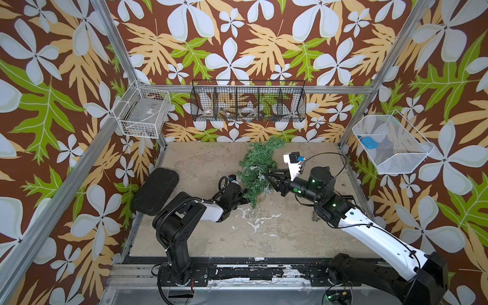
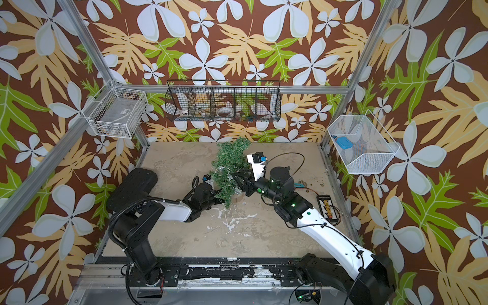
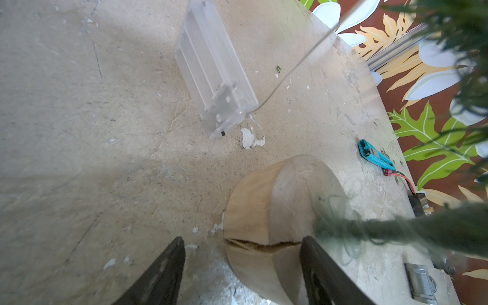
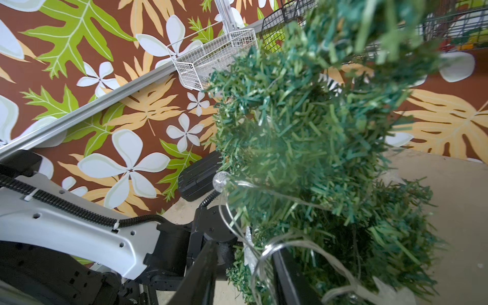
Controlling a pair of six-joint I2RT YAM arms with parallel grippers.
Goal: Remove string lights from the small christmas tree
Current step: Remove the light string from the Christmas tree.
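Observation:
The small christmas tree (image 1: pixel 260 161) leans on its round wooden base (image 3: pixel 264 200) mid-table, seen in both top views. The string lights' thin wire, with a globe bulb (image 4: pixel 221 179), winds through the needles; its clear battery box (image 3: pixel 214 71) lies on the table. My left gripper (image 3: pixel 243 239) is open low at the trunk, one finger against the base and the other apart from it. My right gripper (image 4: pixel 244 247) is open at the tree's right side. A loop of the wire (image 4: pixel 264 250) and a star bulb lie between its fingers.
A black pad (image 1: pixel 155 190) lies at the table's left. A white basket (image 1: pixel 142 112), a black basket (image 1: pixel 248 101) and another white basket (image 1: pixel 390 144) hang on the walls. A black board with wires (image 2: pixel 327 206) and a blue part (image 3: pixel 375 155) sit near the right edge.

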